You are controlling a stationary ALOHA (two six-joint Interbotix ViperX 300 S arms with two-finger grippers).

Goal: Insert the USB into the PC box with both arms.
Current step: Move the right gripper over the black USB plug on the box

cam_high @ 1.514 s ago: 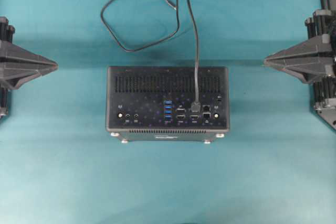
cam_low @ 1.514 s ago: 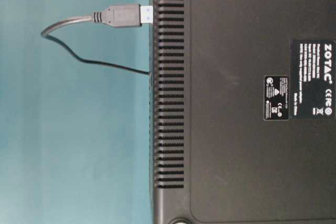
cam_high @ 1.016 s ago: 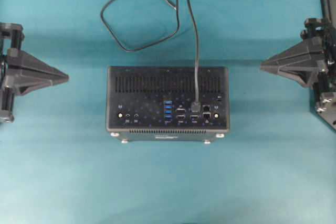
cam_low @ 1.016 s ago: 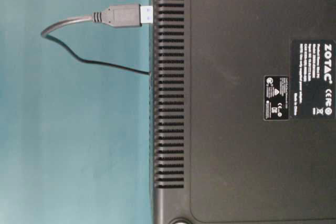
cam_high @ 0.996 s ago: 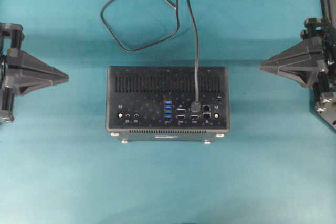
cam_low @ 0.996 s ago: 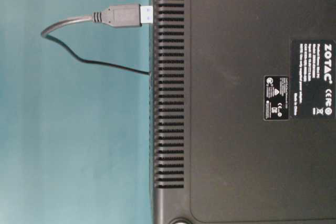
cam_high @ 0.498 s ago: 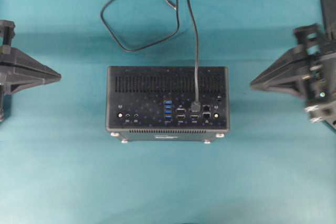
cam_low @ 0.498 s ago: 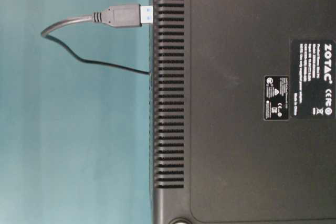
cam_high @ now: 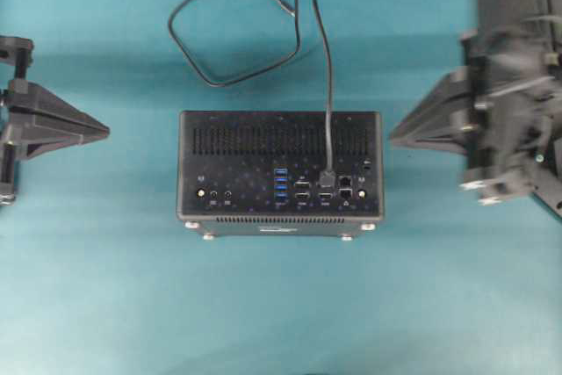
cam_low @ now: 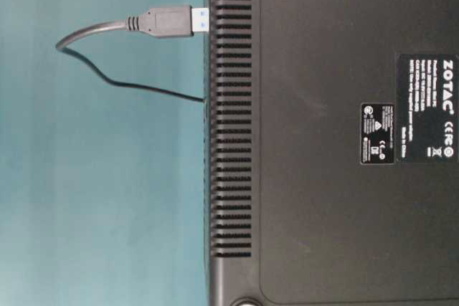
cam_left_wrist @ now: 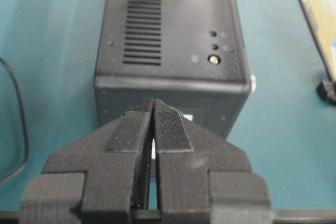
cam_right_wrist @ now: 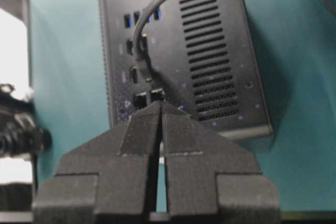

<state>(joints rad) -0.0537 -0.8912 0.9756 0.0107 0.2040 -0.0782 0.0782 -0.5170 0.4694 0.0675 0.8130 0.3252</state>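
Both black triangular grippers approach with fingers together.
The right gripper [cam_high: 395, 136] should open, then pinch the thin black USB cable's plug [cam_high: 327, 179] squarely while the left gripper [cam_high: 104, 132] steadies the black vented PC box [cam_high: 255, 129].

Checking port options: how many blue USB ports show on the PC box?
4. The blue USB ports sit in one stacked column on the PC box top panel, just left of the USB plug standing there. Ports on other faces may be hidden.
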